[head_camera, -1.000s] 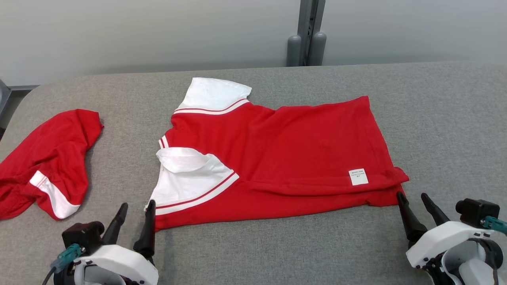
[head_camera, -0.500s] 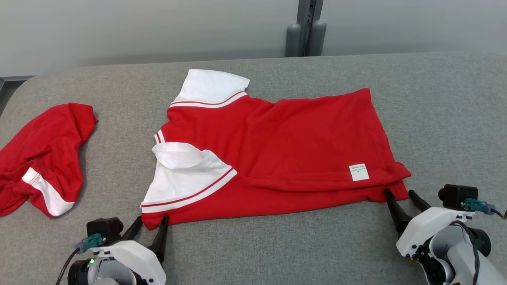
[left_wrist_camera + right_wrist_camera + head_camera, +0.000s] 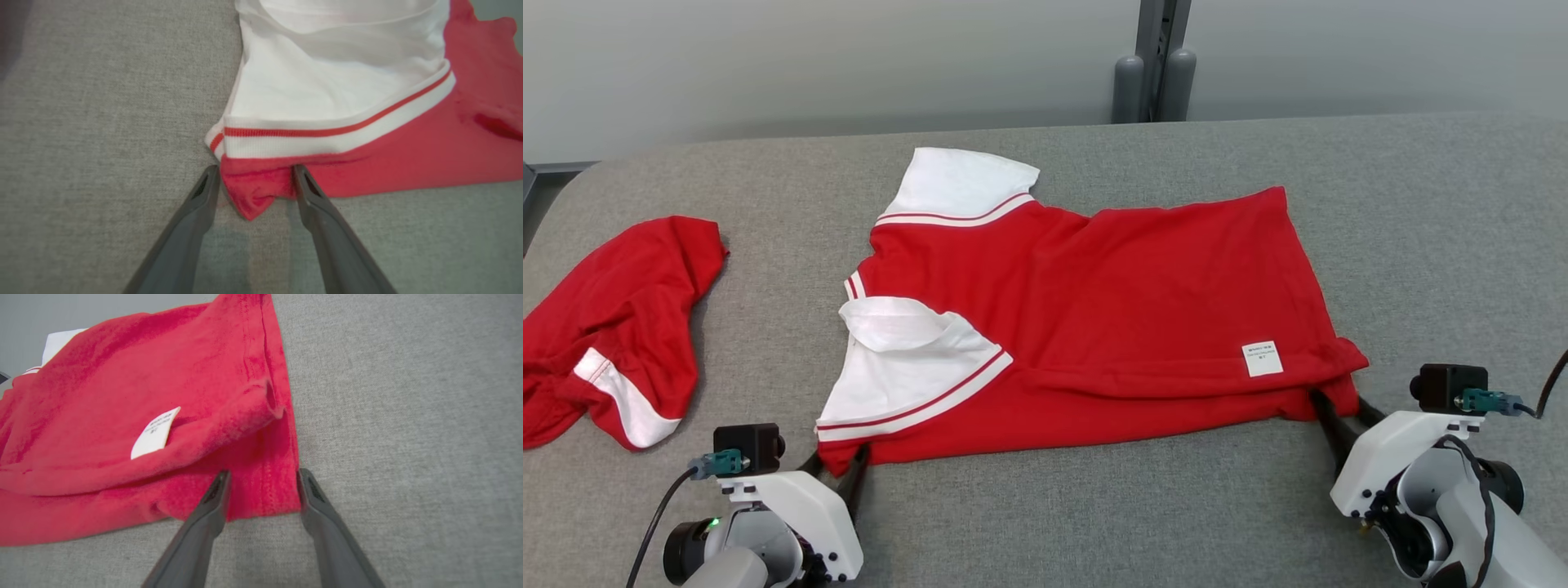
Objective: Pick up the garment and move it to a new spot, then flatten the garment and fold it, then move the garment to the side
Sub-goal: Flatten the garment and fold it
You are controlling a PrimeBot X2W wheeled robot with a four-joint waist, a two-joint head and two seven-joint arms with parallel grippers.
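While soft red knit garment (image 3: 1127, 302) lies flat, L gripper (image 3: 255, 183) & R gripper (image 3: 263, 482) straddle corners, unclenched.

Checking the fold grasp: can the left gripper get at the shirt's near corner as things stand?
Probably yes. The left gripper is open and straddles the red corner of the shirt, which lies flat on the table. Nothing sits between gripper and cloth, so closing should catch it.

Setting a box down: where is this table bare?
Bare: the grey fabric table right of the flat red-and-white shirt, and the strip behind it. Crowded: crumpled red garment at left; left gripper and right gripper at the shirt's near corners.
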